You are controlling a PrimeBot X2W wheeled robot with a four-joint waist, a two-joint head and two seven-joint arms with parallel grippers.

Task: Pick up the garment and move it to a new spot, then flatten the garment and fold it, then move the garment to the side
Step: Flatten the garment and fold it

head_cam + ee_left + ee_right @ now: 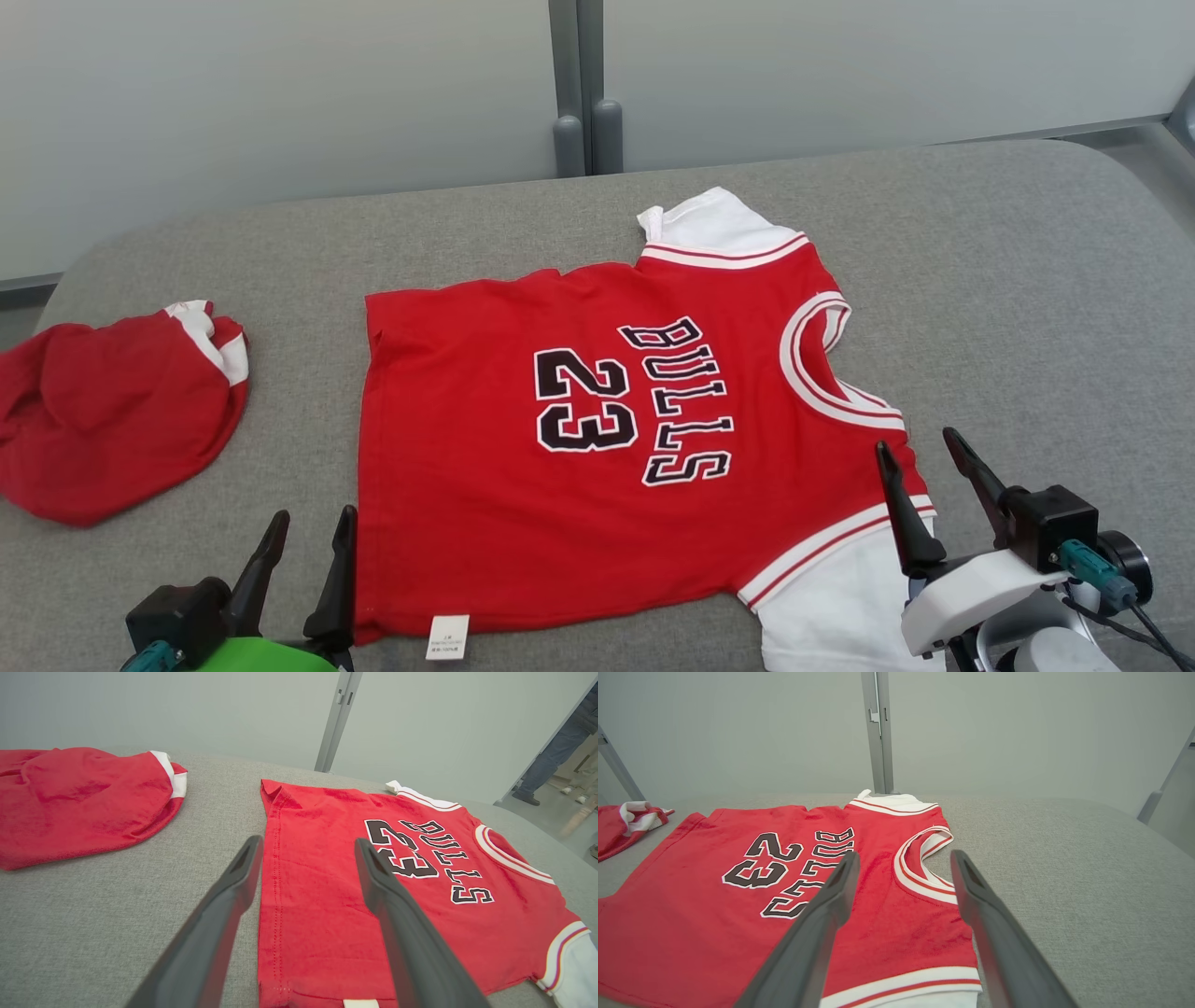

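Two claws are both sitting fully released, gripping nothing. The left claw point(314, 516) is hovering at the near hem corner of the jersey point(467, 467). The right claw point(917, 441) is hovering over the near shoulder, just by the white sleeve point(831, 597).

The jersey is lying face up mid-desk point(1027, 327), print showing, hem pointing to the robot's left and collar to its right. It's looking mostly flat. The far hem corner is puckering slightly, and the near sleeve is running toward the desk's near edge.

My read: the claws are parking at the two near corners so both can pinch the near edge together. That way the cloth is lifting evenly instead of skewing. So it's looking like flattening is about done and the fold isn't started yet.

A second red garment point(112, 420) is lying bunched at the left end of the desk, well apart from the jersey. It's probably sitting there to keep it out of the fold zone.

On containers: nothing here is acting as one. Both garments are resting directly on the grey cloth top.
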